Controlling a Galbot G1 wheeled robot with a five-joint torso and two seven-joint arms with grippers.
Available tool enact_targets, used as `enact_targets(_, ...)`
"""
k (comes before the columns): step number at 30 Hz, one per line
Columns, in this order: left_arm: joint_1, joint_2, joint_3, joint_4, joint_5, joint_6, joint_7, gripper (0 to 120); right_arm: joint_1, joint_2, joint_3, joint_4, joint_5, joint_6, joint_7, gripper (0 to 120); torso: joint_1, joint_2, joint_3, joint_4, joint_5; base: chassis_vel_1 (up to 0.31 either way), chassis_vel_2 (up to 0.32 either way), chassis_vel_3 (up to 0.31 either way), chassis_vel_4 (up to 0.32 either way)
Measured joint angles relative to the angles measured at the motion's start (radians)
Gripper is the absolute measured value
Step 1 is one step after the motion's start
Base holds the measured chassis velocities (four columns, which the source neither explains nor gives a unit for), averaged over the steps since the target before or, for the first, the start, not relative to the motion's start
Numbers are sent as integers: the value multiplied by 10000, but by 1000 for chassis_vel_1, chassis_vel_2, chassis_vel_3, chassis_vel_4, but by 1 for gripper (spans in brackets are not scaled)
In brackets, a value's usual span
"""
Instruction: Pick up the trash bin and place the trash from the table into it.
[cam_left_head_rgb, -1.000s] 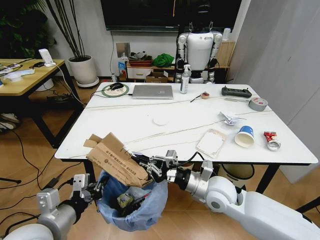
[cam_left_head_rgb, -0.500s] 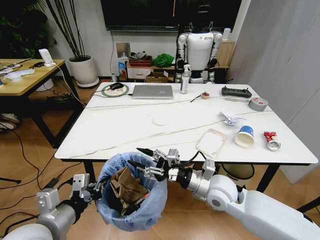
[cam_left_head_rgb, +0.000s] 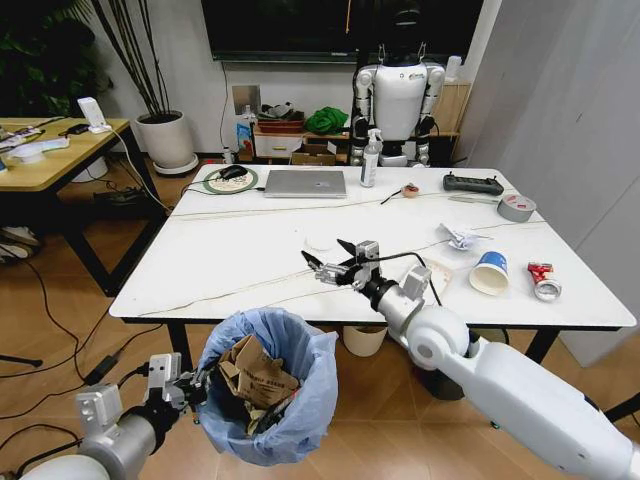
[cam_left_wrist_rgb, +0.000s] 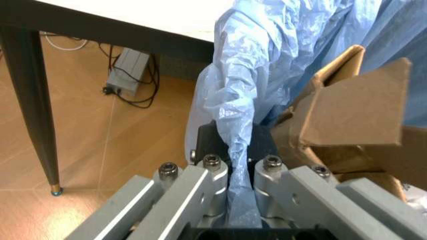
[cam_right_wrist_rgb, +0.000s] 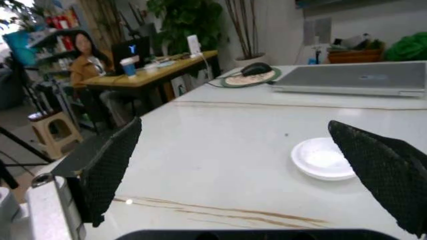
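The small round trash bin with its thin, crinkled light-blue plastic liner (cam_left_head_rgb: 268, 385) hangs just off the near edge of the white marble-look table (cam_left_head_rgb: 240, 250), its mouth below the tabletop. A creased brown cardboard piece (cam_left_head_rgb: 256, 372) stands inside among other litter. The left gripper (cam_left_wrist_rgb: 232, 187) is clamped on the bin's bagged rim, liner bunched between its fingers. The right gripper (cam_left_head_rgb: 331, 262) hovers over the table, spread wide and empty, near a small white round lid (cam_right_wrist_rgb: 323, 159). A blue-and-white paper cup (cam_left_head_rgb: 490, 273) lies farther right.
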Motion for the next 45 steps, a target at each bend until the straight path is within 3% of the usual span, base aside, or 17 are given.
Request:
enact_targets(5, -27, 111, -18, 0, -41, -3, 4, 0, 400, 183, 71, -702, -150, -492, 95, 100, 0, 0, 0, 1, 0, 0, 0, 0, 0)
enact_targets(11, 63, 180, -82, -42, -41, -3, 9, 0, 1684, 623, -878, -2577, -1722, -912, -297, 100, 0, 0, 0, 2, -1, 0, 0, 0, 0)
enact_targets(19, 64, 261, -93, -63, -41, -1, 21, 0, 2835, 1110, -1611, -4074, -2172, -956, -1229, 100, 0, 0, 0, 0, -1, 0, 0, 0, 0)
enact_targets(31, -25, 295, -76, -11, -52, 1, 32, 0, 4034, 1840, -2626, -5222, -1749, -979, -1946, 100, 0, 0, -1, 2, -3, 0, 0, 0, 0)
enact_targets(45, -58, 271, -97, 47, -72, 4, 48, 0, 4649, 3459, -3138, -7804, -1866, -726, -2760, 100, 1, -1, 0, 3, -2, 0, 0, 0, 0)
